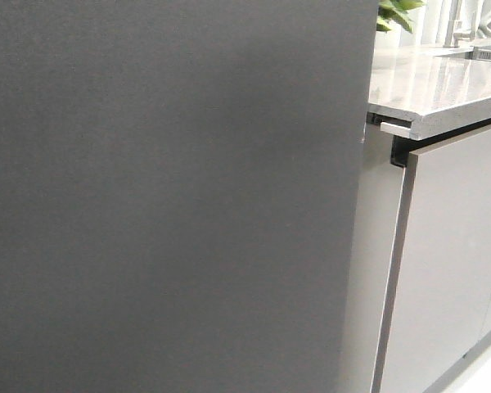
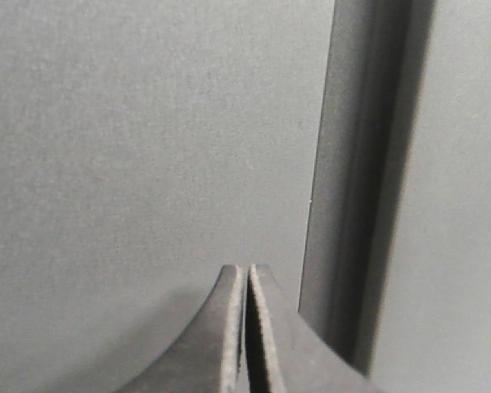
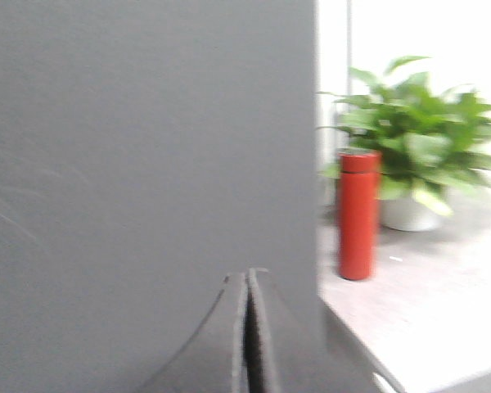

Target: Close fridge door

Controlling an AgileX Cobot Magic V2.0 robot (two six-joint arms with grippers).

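The fridge door (image 1: 172,196) shows only its matte dark grey outer face, which fills most of the front view; its white lining and bins are hidden. Neither gripper shows in the front view. My left gripper (image 2: 247,267) is shut and empty, its tips close against a dark grey face (image 2: 147,139), just beside a shadowed vertical seam (image 2: 364,188) with another grey panel (image 2: 458,205) past it. My right gripper (image 3: 247,273) is shut and empty, its tips close against the dark grey face (image 3: 147,139) near that face's vertical edge (image 3: 315,164).
A pale stone countertop (image 1: 442,82) juts out right of the door, with pale grey cabinet doors (image 1: 450,262) below. A red bottle (image 3: 358,214) and a potted green plant (image 3: 417,155) stand on the counter (image 3: 425,311). A tap (image 1: 457,20) stands at the far right.
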